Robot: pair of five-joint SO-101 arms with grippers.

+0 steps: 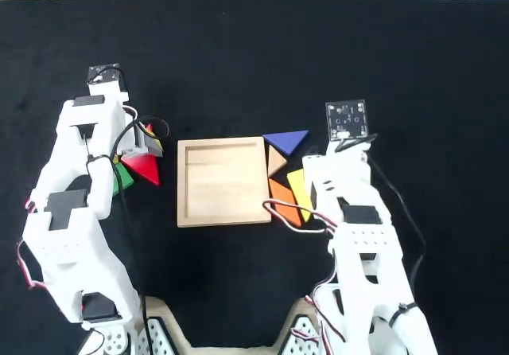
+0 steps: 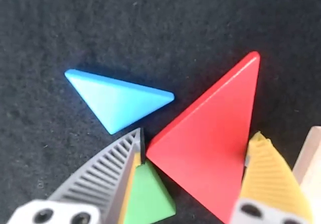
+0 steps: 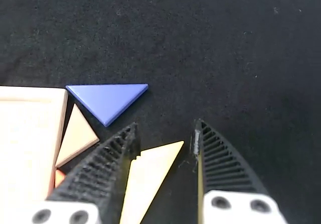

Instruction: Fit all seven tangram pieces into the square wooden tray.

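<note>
The square wooden tray (image 1: 223,221) lies mid-table between the arms. Along its right side, far to near, lie a corner triangle (image 1: 286,140), a smaller triangle (image 1: 274,161) against the rim, then an inner piece (image 1: 282,200) and an outer piece (image 1: 300,189) side by side. To the tray's left lies a large triangle (image 1: 141,169), with a half-hidden piece (image 1: 123,180) beyond it and a third triangle (image 2: 118,103) close by.

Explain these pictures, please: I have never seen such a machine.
Two white robot arms sit at a black table, each ending in a two-fingered gripper. One picture looks down from above; two come from wrist cameras. A square wooden tray lies in the middle. The left gripper is open, astride a flat red triangle, beside a light blue triangle and a green piece. The right gripper hangs open over a yellow piece, near a dark blue triangle, a pale wooden triangle and an orange piece. Nothing is lifted.
</note>
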